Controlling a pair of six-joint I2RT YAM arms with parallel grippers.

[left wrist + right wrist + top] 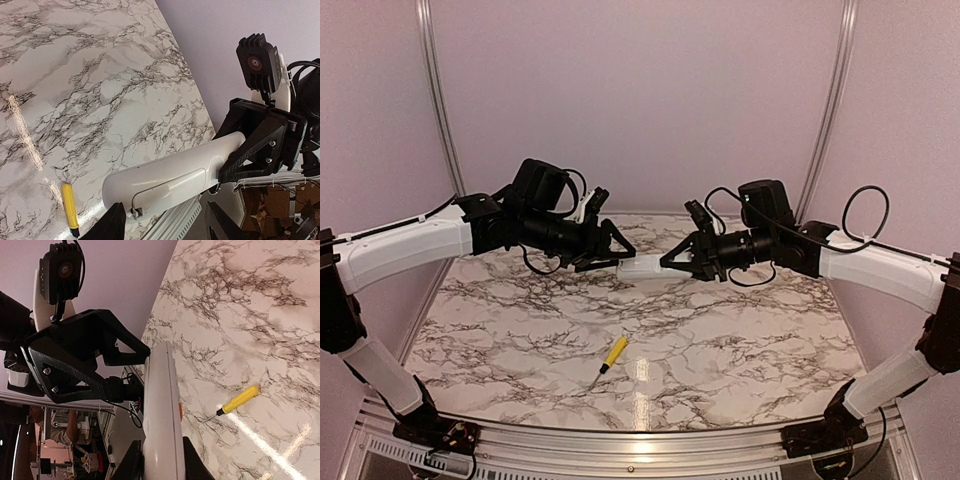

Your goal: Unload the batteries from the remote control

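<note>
The slim white plastic remote control (642, 268) hangs above the far middle of the marble-patterned table (740, 350), long axis left-right, right end pinched in the right gripper (671, 264), left end between the left gripper's (619, 257) half-spread jaws.

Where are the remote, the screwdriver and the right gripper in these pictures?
remote (167, 184): left wrist view, middle of its white body.
screwdriver (614, 351): top view, on the yellow handle.
right gripper (670, 264): top view, midway between its fingertips.
</note>
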